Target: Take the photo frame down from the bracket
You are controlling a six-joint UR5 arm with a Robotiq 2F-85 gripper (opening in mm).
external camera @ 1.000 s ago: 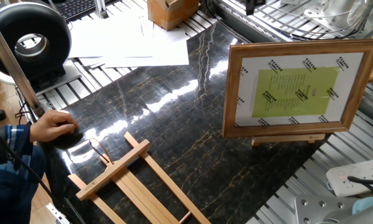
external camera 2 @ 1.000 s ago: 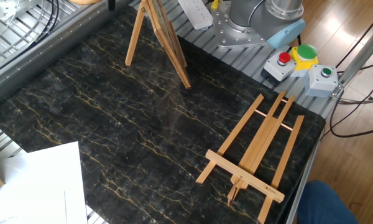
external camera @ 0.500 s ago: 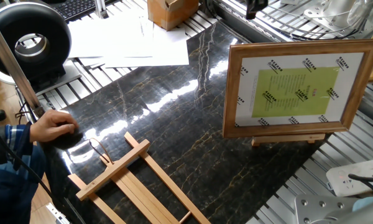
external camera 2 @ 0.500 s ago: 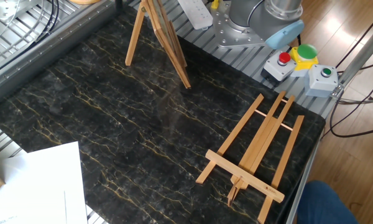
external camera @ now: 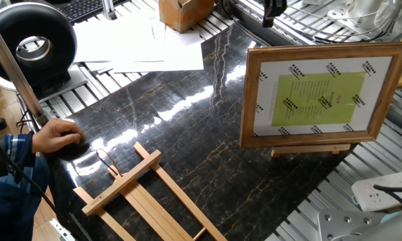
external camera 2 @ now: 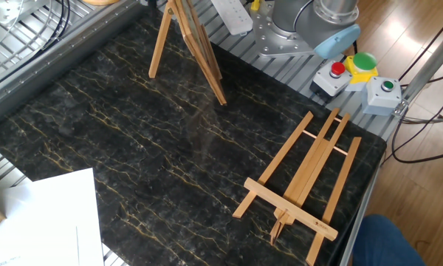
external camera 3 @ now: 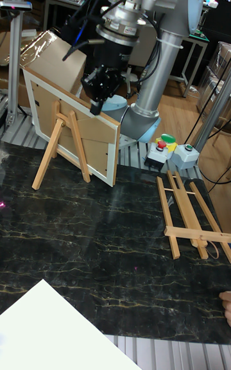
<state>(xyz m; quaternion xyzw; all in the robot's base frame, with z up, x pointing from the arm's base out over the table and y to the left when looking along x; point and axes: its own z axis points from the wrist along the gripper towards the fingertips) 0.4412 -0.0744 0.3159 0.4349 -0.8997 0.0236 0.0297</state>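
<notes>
The photo frame (external camera: 318, 94) stands upright on the bracket (external camera: 311, 150) at the right of the dark marble table, its yellow-green sheet facing the one fixed view. From the tall fixed view I see the frame's brown back (external camera 3: 45, 68) leaning on the A-shaped bracket (external camera 3: 57, 113). The bracket's legs (external camera 2: 199, 52) show at the top of the other fixed view. My gripper (external camera 3: 97, 105) hangs close by the frame's upper left part, seen from its front, and its dark tip (external camera: 275, 9) shows above the frame's top edge. Whether it touches the frame, and how its fingers stand, is unclear.
A longer slatted easel (external camera: 141, 194) (external camera 2: 303, 185) lies flat near the table's front. A person's hand (external camera: 57, 134) rests at the table edge. Paper sheets (external camera: 141, 43), a wooden box (external camera: 184, 12), a power strip (external camera 2: 232, 15) and button boxes (external camera 2: 358, 66) ring the table.
The gripper's dark tip has come slightly lower above the frame's top edge. The frame, bracket, flat easel and hand have not moved.
</notes>
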